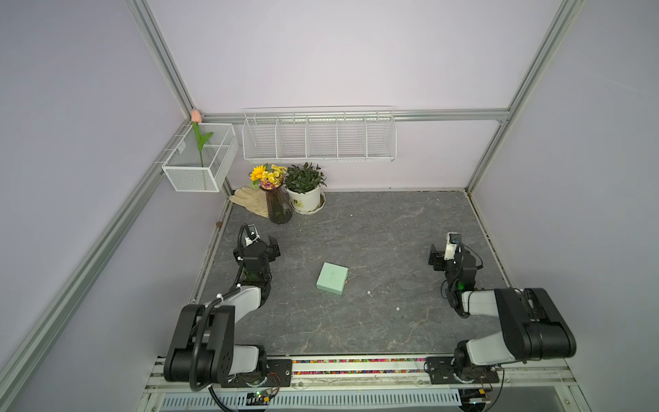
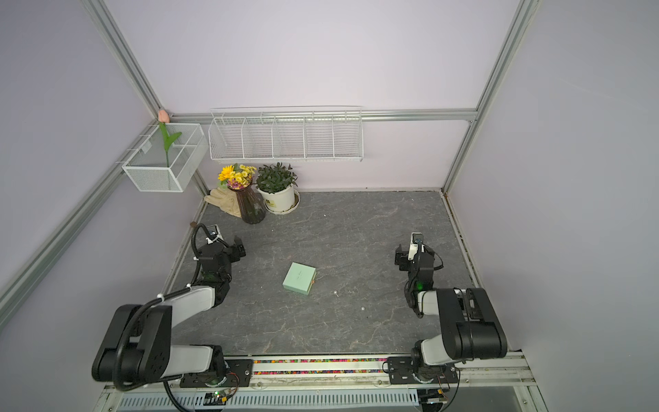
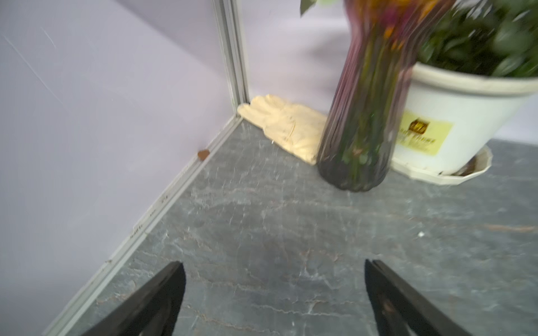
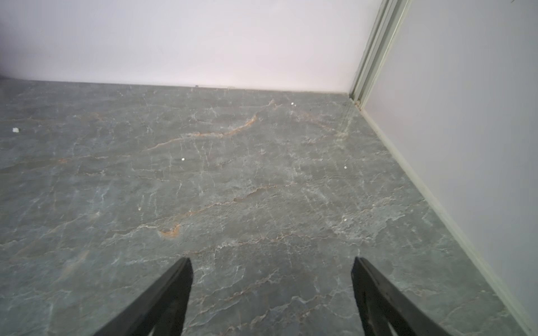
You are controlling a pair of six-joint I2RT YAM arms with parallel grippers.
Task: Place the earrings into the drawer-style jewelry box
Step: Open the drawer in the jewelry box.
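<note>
Lab robot cell: alu-profile frame (image 1: pixel 160 60), upper left; lilac wall panels (image 1: pixel 338 53); 2 arms (image 1: pixel 199 342) on btm rail (image 1: pixel 356 367); slate-look tabletop (image 1: pixel 356 232).

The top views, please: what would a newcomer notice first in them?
A mint-green box sits mid-table, with a pearl earring and a second earring lying loose nearby. A vase of yellow flowers and a potted plant brighten the far left corner.
</note>
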